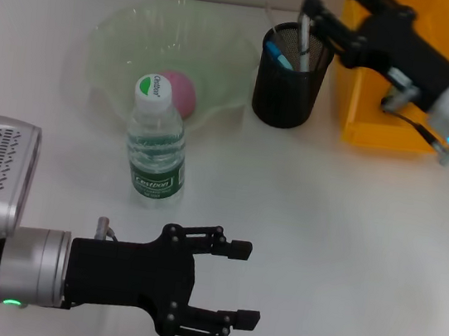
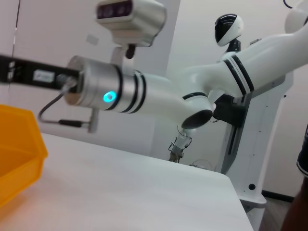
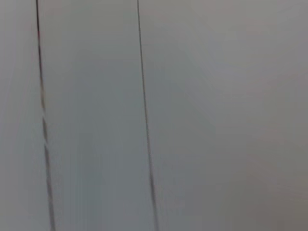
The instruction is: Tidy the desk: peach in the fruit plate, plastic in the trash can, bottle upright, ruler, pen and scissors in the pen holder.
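Hovering our right gripper (image 1: pixel 312 17), fingers' state unclear, over the black mesh pen holder (image 1: pixel 290 89), we risk tipping it, while our left gripper (image 1: pixel 238 283) idles agape

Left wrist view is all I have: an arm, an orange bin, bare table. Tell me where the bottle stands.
Observer: The bottle stands upright, just in front of the fruit plate.
Operator: Report the peach.
Observer: The peach lies in the plate, behind the bottle cap.
Operator: Give me the pen holder.
Observer: The pen holder sits between the plate and the bin, with items standing in it; the right gripper is at its rim.
Operator: And my own gripper.
Observer: The left gripper hovers open, near the table's front edge, holding nothing.
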